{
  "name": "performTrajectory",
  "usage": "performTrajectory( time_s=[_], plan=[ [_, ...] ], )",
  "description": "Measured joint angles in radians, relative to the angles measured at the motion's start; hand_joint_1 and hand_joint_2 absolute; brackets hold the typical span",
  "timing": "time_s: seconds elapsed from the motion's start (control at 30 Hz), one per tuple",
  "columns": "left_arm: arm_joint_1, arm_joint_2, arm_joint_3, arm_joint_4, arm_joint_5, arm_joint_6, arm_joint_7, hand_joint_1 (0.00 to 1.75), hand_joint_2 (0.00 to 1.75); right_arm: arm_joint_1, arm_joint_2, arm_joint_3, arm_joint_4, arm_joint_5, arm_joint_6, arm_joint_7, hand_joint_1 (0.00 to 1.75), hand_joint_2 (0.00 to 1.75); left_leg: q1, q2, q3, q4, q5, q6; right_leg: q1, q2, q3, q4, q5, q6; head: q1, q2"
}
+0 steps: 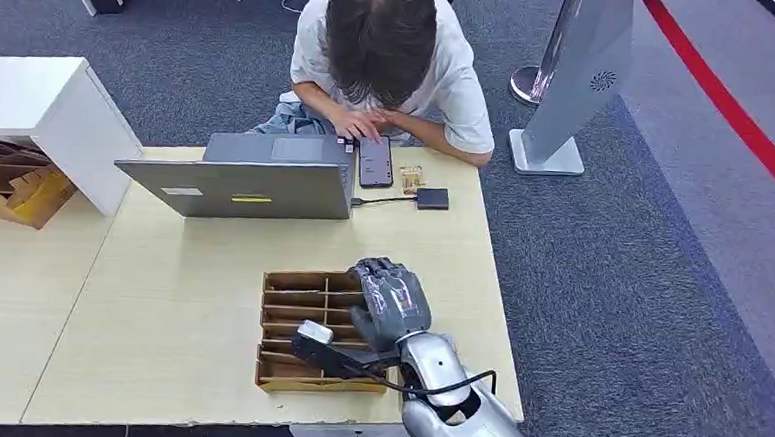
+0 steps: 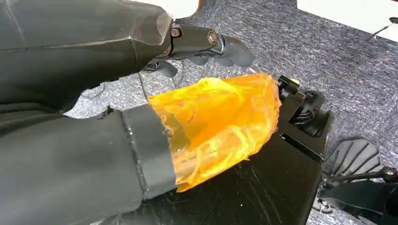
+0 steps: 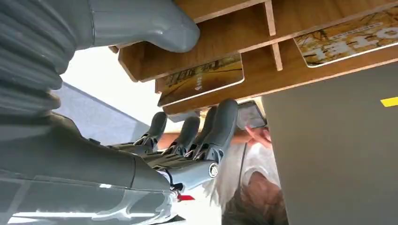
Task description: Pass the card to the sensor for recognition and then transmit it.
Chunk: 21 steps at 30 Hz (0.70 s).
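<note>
- Light wooden table (image 1: 179, 308), centre frame: a person (image 1: 387, 48) at its far edge bends over a phone (image 1: 374, 162) beside a grey laptop (image 1: 255, 177).
- Slotted wooden card tray (image 1: 303, 329), lower centre; cards (image 3: 202, 79) stand on edge in slots, print unreadable.
- Right hand (image 1: 391, 297) over tray's right edge, fingers loosely curled, empty, likely reaching to pick.
- Left hand (image 2: 206, 44): open; can't tell if it's moving.

Two yellowish printed cards are standing upright in the slots of the wooden rack (image 3: 263, 77): one card (image 3: 202, 79) is sitting near the rack's end, the other card (image 3: 349, 37) is resting in a neighbouring compartment
</note>
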Motion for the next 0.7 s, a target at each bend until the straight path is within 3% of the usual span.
performTrajectory(
  time_s=[0.37,0.5,0.7],
  plan=[
    [0.0,0.0,0.001,0.0,-0.001,-0.003,0.0,0.0,0.0,-0.004,0.002,-0.002,0.007,0.0,-0.007,0.0,0.82,1.75,0.0,0.0,0.0,0.0,0.0,0.0,0.0,0.0,0.0,0.0,0.0,0.0,0.0,0.0],
    [0.0,0.0,0.003,0.0,-0.002,-0.003,0.0,0.0,0.0,-0.005,0.002,-0.003,0.011,-0.003,-0.013,-0.005,0.72,1.75,0.0,0.0,0.0,0.0,0.0,0.0,0.0,0.0,0.0,0.0,0.0,0.0,0.0,0.0],
    [0.002,0.0,0.005,0.0,-0.008,-0.004,0.0,0.0,0.0,-0.005,0.002,-0.005,0.011,-0.002,-0.013,-0.008,0.75,1.75,0.0,0.0,0.0,0.0,0.0,0.0,0.0,0.0,0.0,0.0,0.0,0.0,0.0,0.0]
  ],
)
